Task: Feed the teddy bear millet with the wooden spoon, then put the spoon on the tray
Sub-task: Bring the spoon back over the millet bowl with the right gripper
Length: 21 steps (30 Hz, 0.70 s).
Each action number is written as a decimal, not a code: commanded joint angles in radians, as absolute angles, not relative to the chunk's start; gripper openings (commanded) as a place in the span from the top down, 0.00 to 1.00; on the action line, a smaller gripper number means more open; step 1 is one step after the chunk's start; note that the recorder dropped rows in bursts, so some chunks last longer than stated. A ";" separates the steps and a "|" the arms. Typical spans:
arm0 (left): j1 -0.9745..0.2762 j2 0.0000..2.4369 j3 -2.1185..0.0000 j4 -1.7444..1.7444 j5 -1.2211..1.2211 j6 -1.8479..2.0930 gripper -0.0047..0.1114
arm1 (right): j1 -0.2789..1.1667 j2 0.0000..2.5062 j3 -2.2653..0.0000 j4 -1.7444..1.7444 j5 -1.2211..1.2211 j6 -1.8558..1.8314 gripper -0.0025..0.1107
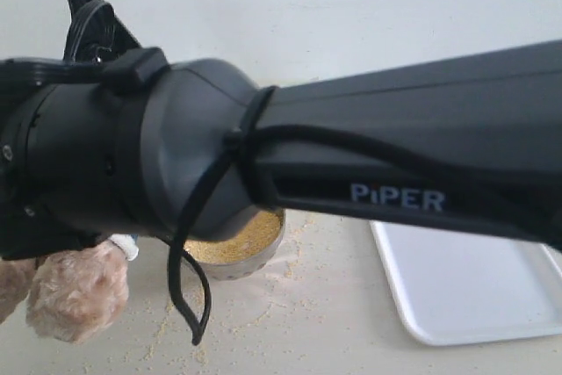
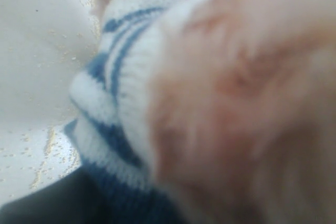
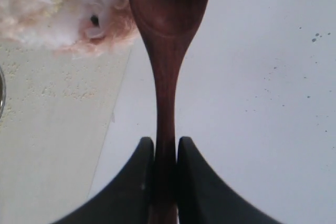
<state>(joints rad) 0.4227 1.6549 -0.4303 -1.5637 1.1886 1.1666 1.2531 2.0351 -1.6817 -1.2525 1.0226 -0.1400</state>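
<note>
The teddy bear (image 2: 236, 103) fills the left wrist view, its tan fur and navy-and-white striped shirt (image 2: 113, 93) pressed up close. It sits between my left gripper's jaws; only one dark finger (image 2: 47, 205) shows at the frame edge. My right gripper (image 3: 166, 142) is shut on the slim handle of the wooden spoon (image 3: 167, 35). The spoon's dark oval bowl looks empty and points beside the bear's face (image 3: 68, 14), which carries millet grains. Millet (image 1: 239, 236) is heaped in the steel bowl (image 1: 250, 263). The white tray (image 1: 474, 292) lies at the right. One bear paw (image 1: 79, 296) shows lower left.
My right arm (image 1: 351, 155) crosses the exterior view and hides most of the scene, the spoon included. Loose millet grains (image 1: 290, 292) are scattered on the pale tabletop around the bowl. A white wall stands behind.
</note>
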 commanded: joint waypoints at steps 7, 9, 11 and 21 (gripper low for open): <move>0.426 1.652 -0.426 -1.580 1.221 1.182 0.92 | 1.266 2.032 -1.645 -1.277 1.079 -0.023 0.98; 0.426 1.652 -0.426 -1.580 1.221 1.184 0.92 | 1.266 2.022 -1.645 -1.259 1.085 0.006 0.98; 0.426 1.652 -0.426 -1.582 1.221 1.185 0.92 | 1.266 2.004 -1.645 -1.240 1.090 0.029 0.98; 0.426 1.652 -0.426 -1.589 1.221 1.211 0.92 | 1.214 1.758 -1.645 -0.933 1.066 -0.024 0.98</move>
